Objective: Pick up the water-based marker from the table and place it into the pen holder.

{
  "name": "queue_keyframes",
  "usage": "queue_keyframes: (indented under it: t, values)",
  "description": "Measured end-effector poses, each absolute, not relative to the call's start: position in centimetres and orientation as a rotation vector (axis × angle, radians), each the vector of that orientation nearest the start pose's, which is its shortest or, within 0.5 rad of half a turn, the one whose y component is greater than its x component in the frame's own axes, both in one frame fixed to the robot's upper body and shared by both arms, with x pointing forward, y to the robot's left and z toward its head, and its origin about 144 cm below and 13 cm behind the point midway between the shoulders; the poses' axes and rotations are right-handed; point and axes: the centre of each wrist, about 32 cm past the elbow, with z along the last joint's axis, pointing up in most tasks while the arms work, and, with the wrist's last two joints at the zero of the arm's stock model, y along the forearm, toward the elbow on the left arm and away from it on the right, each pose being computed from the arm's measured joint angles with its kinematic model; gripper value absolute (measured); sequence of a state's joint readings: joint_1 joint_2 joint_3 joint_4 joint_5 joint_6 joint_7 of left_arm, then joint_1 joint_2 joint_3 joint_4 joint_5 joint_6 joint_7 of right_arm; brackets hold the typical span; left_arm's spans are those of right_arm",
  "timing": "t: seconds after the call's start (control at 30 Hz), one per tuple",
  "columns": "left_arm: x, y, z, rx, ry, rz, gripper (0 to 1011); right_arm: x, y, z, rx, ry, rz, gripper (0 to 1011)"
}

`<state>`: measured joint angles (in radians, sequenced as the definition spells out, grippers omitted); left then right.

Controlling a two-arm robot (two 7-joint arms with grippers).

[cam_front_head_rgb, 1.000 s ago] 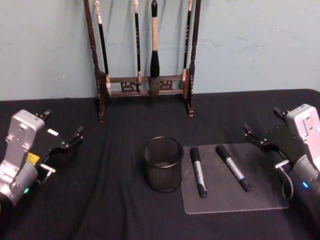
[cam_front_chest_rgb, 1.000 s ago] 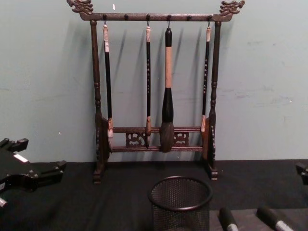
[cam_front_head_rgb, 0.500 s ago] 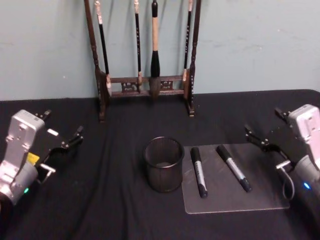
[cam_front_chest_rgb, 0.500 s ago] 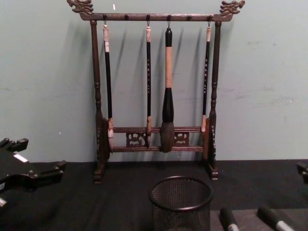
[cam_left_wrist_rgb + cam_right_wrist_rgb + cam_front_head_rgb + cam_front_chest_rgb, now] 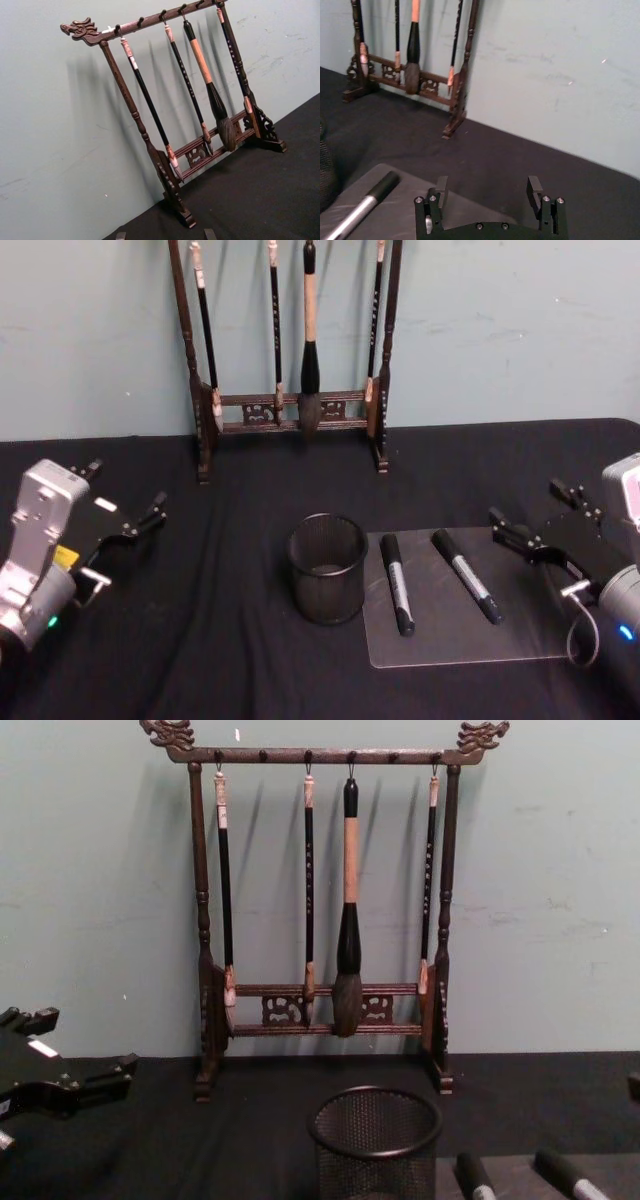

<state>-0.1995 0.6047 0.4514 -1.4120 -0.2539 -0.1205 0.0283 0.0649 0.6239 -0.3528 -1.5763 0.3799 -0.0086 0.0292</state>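
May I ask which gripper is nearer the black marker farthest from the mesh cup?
Right: right gripper just beside the black marker; left gripper far off past the black wire-mesh cup.

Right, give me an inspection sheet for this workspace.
Surface: black cloth, with a clear mat right of centre.
Job's things: left marker and right marker lie side by side on the mat; pen holder upright just left of it, no marker inside.
Clutter: brush rack at the back, four brushes hung.
Grippers: left gripper open, empty, far left; right gripper open, empty, by the mat's right edge.
Cables: grey loop at the right wrist.
Surroundings: pale wall.
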Motion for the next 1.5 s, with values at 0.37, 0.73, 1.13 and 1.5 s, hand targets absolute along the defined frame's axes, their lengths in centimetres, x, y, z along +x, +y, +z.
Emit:
queue_keyframes:
  t: [0.37,0.73,1.13,1.5]
  values:
    - [48.9,31.0,114.0,0.304,-0.285,1.248,1009,45.8,-29.8,116.0,-0.284,0.027,-1.163,1000]
    - [48.9,31.0,114.0,0.304,-0.285,1.248,1009,46.4,-29.1,114.8,-0.312,0.09,-1.119,1000]
    - [48.9,31.0,114.0,0.305,-0.285,1.248,1009,46.9,-28.5,113.3,-0.338,0.128,-1.096,1000]
    - [48.9,31.0,114.0,0.304,-0.285,1.248,1009,47.1,-28.2,112.6,-0.356,0.136,-1.08,1000]
